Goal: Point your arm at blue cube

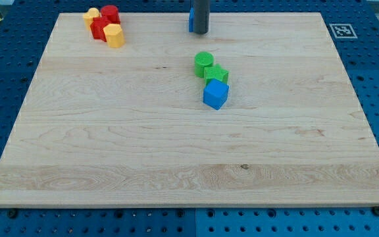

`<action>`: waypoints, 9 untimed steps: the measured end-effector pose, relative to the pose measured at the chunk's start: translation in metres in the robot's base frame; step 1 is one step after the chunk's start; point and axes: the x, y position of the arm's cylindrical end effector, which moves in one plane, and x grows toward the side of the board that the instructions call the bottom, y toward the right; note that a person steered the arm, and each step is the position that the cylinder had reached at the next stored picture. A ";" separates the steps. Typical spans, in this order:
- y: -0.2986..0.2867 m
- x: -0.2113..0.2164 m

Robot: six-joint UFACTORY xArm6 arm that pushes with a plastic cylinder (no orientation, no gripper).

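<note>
The blue cube [216, 94] sits near the board's middle, a little right of centre. It touches a green star-like block [216, 74] just above it, and a green cylinder [204, 63] sits above and left of that. My tip [200, 32] is near the view's top centre, well above the blue cube and apart from it. The rod hides most of another blue block [191, 20], which shows only as a sliver at the rod's left side.
A cluster at the view's top left holds a red cylinder [110, 12], a red block [100, 27], a yellow block [114, 35] and a yellow block [91, 15]. A fiducial tag [341, 30] sits at the board's top right corner.
</note>
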 end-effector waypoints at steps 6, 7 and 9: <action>0.010 0.062; 0.047 0.074; 0.087 0.164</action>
